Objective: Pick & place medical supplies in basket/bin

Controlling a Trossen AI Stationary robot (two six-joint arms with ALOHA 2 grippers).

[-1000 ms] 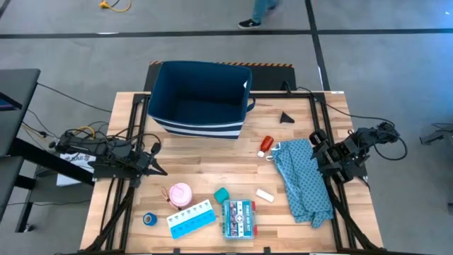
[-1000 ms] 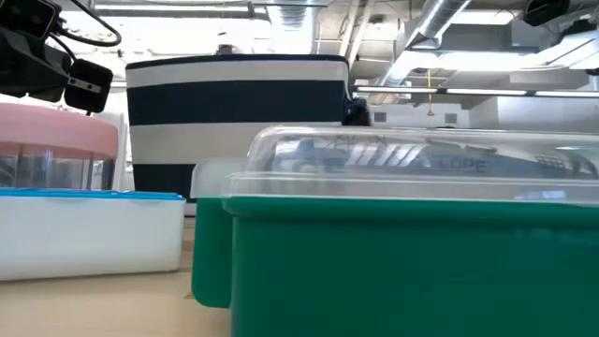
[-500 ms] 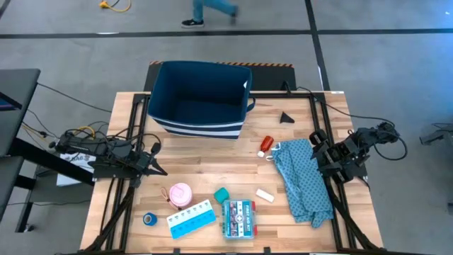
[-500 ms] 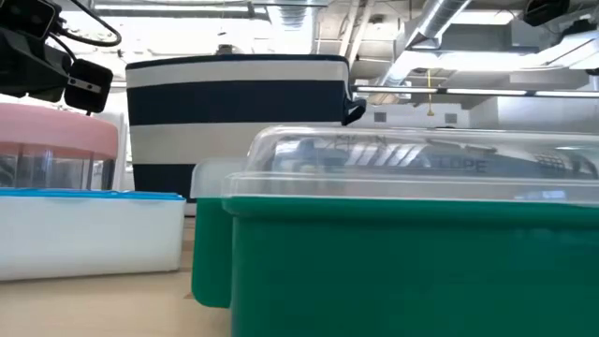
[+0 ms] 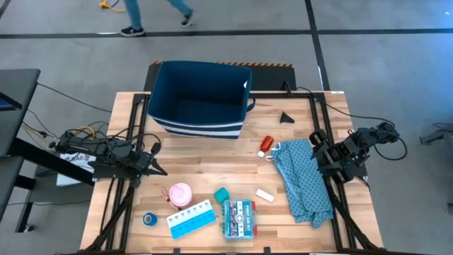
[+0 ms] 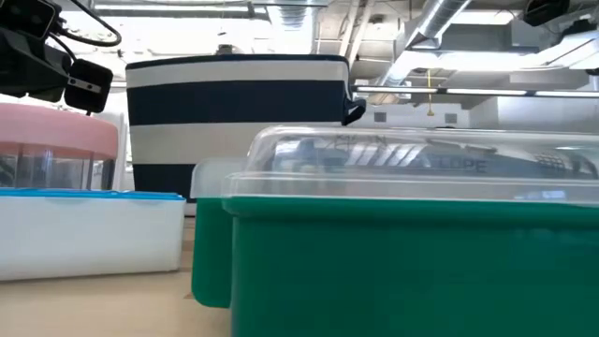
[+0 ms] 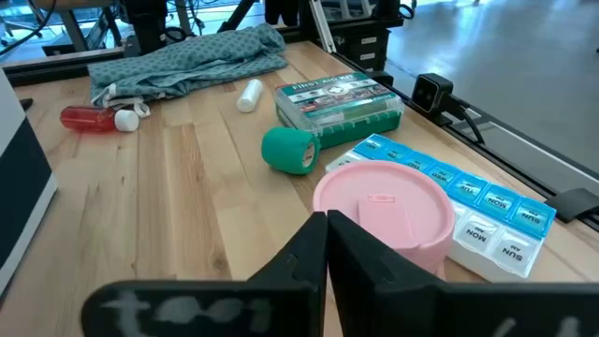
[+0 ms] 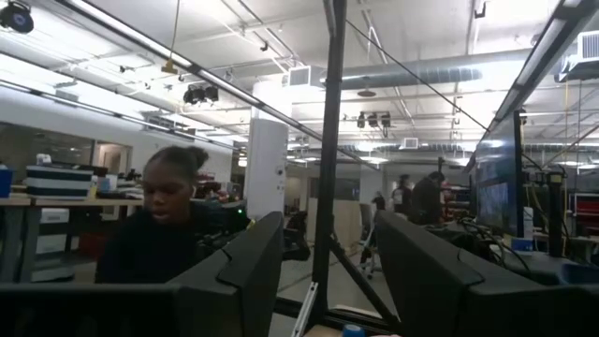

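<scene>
Resting at the table's left edge, the left hand (image 5: 157, 168) had its fingers pressed together on nothing, pointing toward the pink container (image 5: 180, 194) just ahead of it. In its wrist view the closed fingers (image 7: 323, 245) met in front of that container, with the light-blue pill organizer (image 7: 468, 208) beside it, the teal roll (image 7: 289, 150) a little farther on, and the green first-aid box (image 7: 339, 103) beyond. The right hand (image 5: 322, 153) sat at the table's right edge with its fingers apart and empty, over the edge of a crumpled blue-green cloth (image 5: 303, 180); its camera looked out into the room, where a person sat at a monitor.

Over the last second neither arm had moved, and none of the supplies had shifted. The only change was beyond the table: a person's legs (image 5: 152, 15) had walked leftward across the floor at the far side.

The blue tape roll (image 5: 149, 219), the white-capped red bottle (image 5: 265, 145) and a small white piece (image 5: 265, 195) all lay on the wooden table (image 5: 205, 163), apart from one another. The navy bin (image 5: 201, 98) stood at the far side, and I could see nothing inside it.

My reading was that the task had not yet begun: no item was held, none was binned, and the pink container looked the likeliest first pick for the left hand.
</scene>
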